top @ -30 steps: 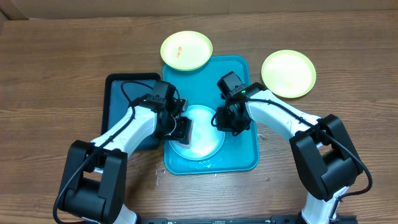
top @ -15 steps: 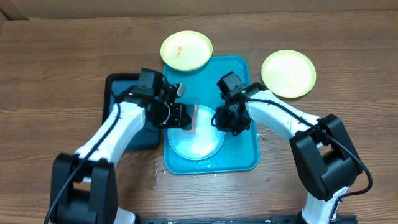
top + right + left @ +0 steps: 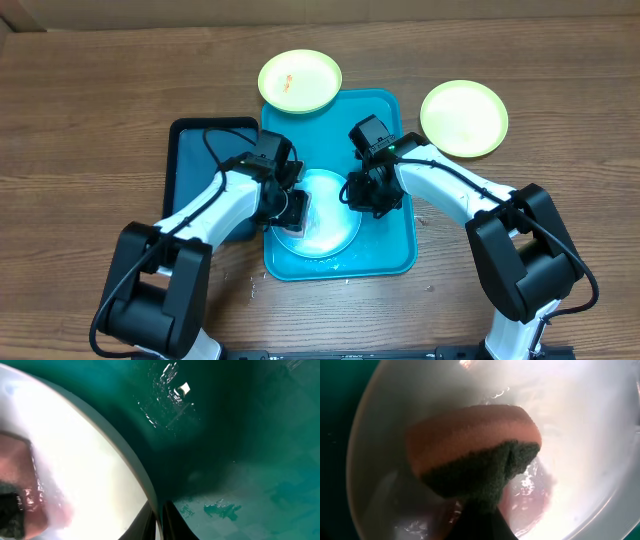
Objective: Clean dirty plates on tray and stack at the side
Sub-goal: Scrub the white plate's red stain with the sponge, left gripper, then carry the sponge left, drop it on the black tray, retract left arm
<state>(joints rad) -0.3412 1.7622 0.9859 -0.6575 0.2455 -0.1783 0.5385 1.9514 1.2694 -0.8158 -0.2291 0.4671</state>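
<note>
Three plates show from overhead: a white plate lying on the tray, a smeared yellow plate overlapping the tray's far rim, and a clean yellow plate on the table to the right. Half a second ago our left gripper was drawn back off the white plate. Now it is down on it again, so we judge the scrubbing is mid-stroke, not finished. Its jaws pinch a sponge, pressed to the wet plate near a pinkish film. Our right gripper sits at that plate's right rim, jaws close together. We cannot tell whether they grip the rim.
</note>
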